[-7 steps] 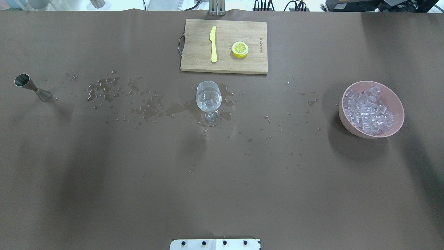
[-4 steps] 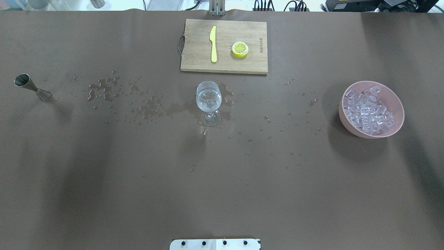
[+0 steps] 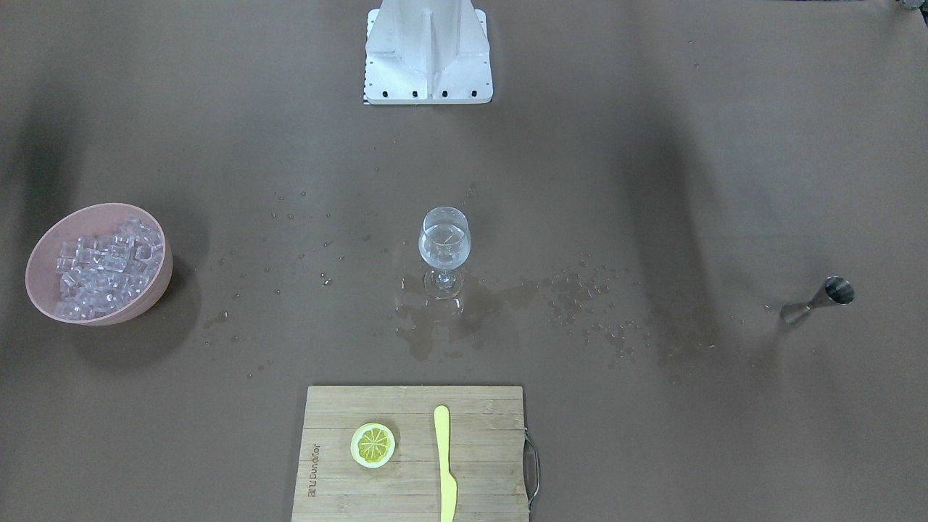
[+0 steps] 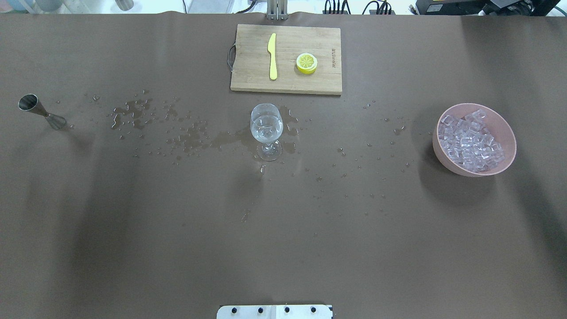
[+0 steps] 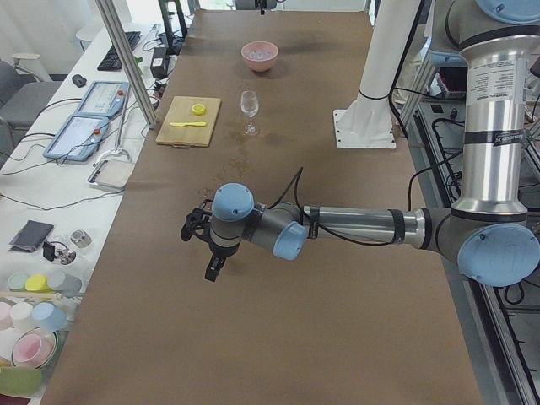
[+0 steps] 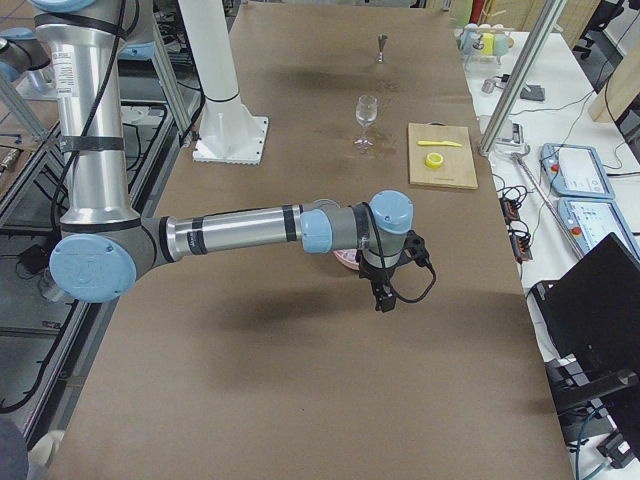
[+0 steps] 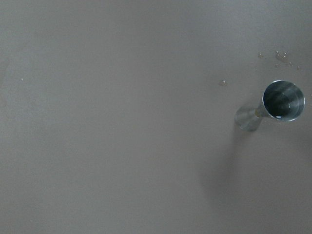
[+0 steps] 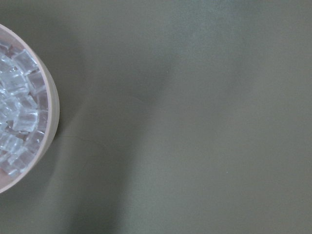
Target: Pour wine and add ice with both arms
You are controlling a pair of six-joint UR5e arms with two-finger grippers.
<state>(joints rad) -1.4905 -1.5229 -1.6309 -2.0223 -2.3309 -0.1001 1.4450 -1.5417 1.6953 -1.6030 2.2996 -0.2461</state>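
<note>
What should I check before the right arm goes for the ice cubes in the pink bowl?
1. Clear stemmed wine glass upright, clear liquid inside: ok.
2. Clear ice cubes heaped in the round pink bowl: ok.
3. Right gripper above the bowl: not ok; its wrist view catches only the bowl's edge.
4. Fingers open on the right gripper and left gripper: cannot tell, only side views show them.
5. Brown table dry around the glass: not ok, a puddle and drops lie there.
</note>
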